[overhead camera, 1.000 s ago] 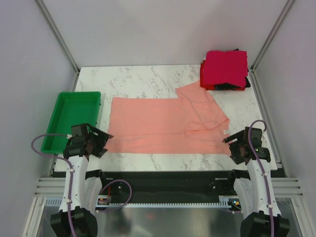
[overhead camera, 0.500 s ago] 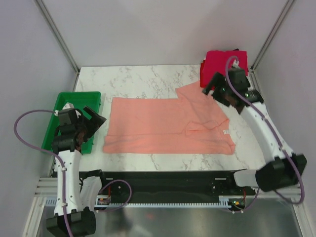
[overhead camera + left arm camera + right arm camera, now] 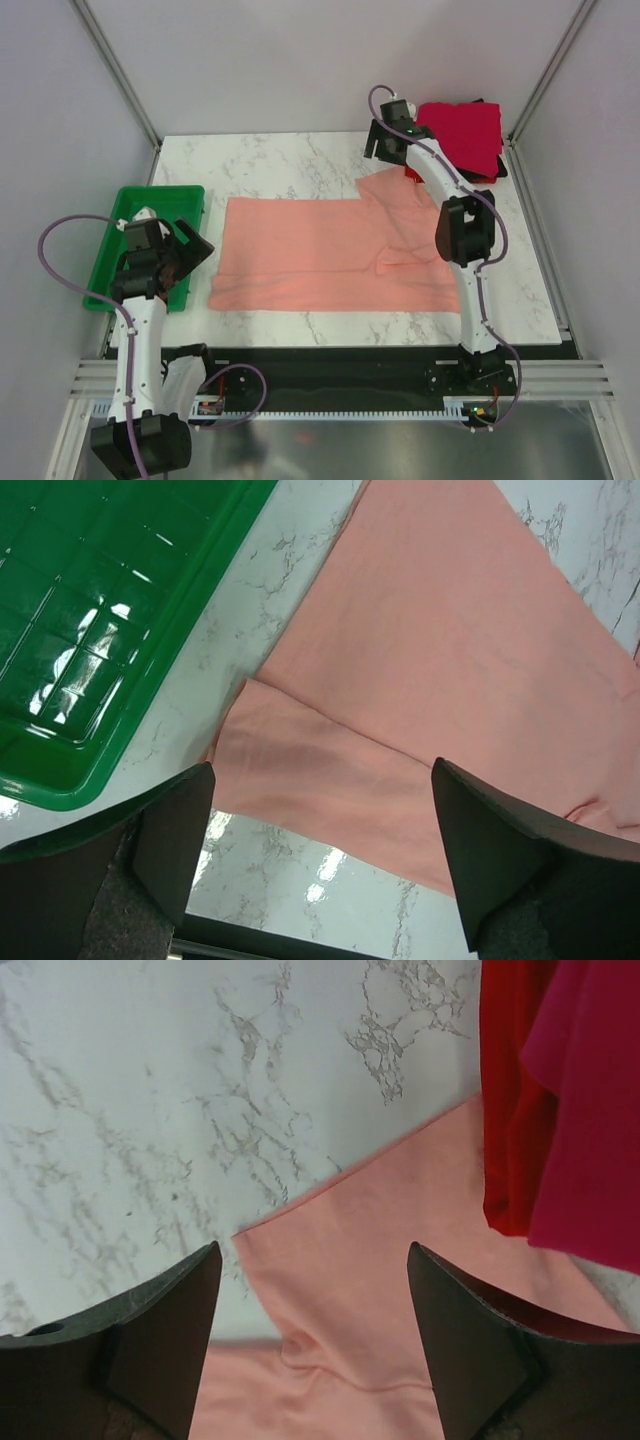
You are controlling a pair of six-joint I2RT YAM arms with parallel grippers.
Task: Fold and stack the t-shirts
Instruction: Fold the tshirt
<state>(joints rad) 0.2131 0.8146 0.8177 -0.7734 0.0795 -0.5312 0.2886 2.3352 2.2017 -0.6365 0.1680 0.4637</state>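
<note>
The salmon-pink t-shirt (image 3: 330, 255) lies spread flat across the marble table, one sleeve (image 3: 395, 195) angled toward the back right. A folded stack sits at the back right corner, crimson (image 3: 460, 135) on top and black (image 3: 478, 175) showing at the bottom. My left gripper (image 3: 192, 245) hovers open above the shirt's near left corner (image 3: 300, 765), holding nothing. My right gripper (image 3: 385, 140) is stretched to the back and hangs open over the sleeve's corner (image 3: 370, 1270). The red fold (image 3: 508, 1110) and the crimson fold (image 3: 590, 1110) lie just to its right.
A green plastic tray (image 3: 130, 215) stands at the table's left edge, right beside my left gripper, and fills the upper left of the left wrist view (image 3: 90, 630). Bare marble (image 3: 290, 160) lies behind the shirt. Grey walls close in the back and sides.
My right arm has swung from the front right corner to the back, over the sleeve by the stack. My left gripper has risen higher above the shirt's near left corner, toward the tray, and opened a little wider.
</note>
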